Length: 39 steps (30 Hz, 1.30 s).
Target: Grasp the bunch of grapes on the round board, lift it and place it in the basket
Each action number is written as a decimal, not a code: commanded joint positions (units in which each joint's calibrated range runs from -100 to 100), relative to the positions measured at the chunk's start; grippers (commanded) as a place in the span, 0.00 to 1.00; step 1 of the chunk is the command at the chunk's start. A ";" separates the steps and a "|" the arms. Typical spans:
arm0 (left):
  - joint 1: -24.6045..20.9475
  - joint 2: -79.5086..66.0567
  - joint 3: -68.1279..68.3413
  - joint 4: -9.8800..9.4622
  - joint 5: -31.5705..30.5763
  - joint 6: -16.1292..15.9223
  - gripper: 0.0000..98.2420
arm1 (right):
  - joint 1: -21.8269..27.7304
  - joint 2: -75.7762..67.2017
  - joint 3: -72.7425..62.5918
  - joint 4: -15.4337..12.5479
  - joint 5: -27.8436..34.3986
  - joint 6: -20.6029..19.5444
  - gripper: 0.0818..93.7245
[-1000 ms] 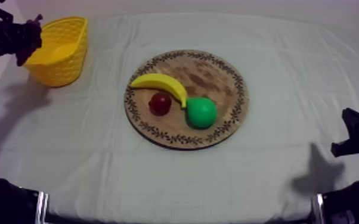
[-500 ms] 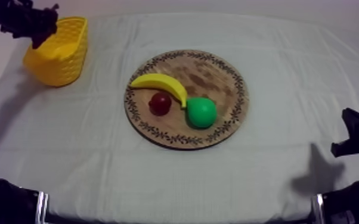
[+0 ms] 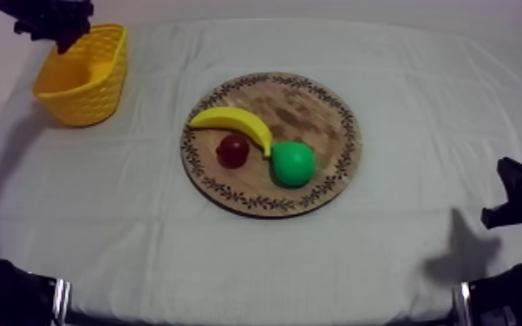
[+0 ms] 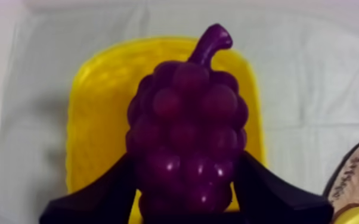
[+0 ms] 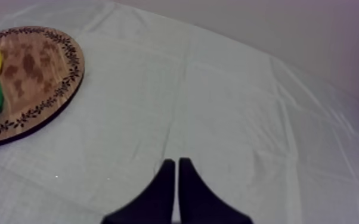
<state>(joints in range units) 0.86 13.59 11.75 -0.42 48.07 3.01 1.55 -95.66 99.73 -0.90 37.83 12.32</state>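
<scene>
A table (image 3: 256, 277) is covered to its edges by a grey-white cloth (image 3: 420, 95), which is marked by faint pressed creases (image 5: 176, 113) running lengthwise and across. Beyond the far edge a plain pale surface (image 5: 289, 24) with a mauve tinge is seen. Soft, even light is cast, and blurred grey shadows (image 3: 460, 251) are thrown on the cloth near its left side and front right corner

black two-fingered left gripper (image 3: 56, 22) clamped, right gripper (image 5: 177, 167) idle
the left arm (image 3: 22, 10) comes in at the upper left of the top view, its gripper seemingly held high; the fingers (image 4: 107, 190) press on either side of a purple toy bunch of grapes (image 4: 185, 131). the right arm (image 3: 520, 195) sits low at its own side, gripper fingers lying together as a narrow wedge.
</scene>
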 commanded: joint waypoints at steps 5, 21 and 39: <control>-0.87 3.01 2.39 0.05 -2.37 -0.10 0.53 | -0.02 -0.01 0.04 0.00 -0.01 0.01 0.00; -0.94 3.33 3.24 -0.02 -3.39 -0.04 0.71 | -0.02 -0.01 0.04 0.00 -0.01 0.01 0.00; -0.19 -3.63 9.13 0.14 -6.70 0.18 0.83 | -0.02 -0.01 0.04 0.00 -0.01 0.01 0.00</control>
<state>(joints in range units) 0.64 10.88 19.62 0.00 41.94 2.98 1.55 -95.66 99.73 -0.90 37.83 12.32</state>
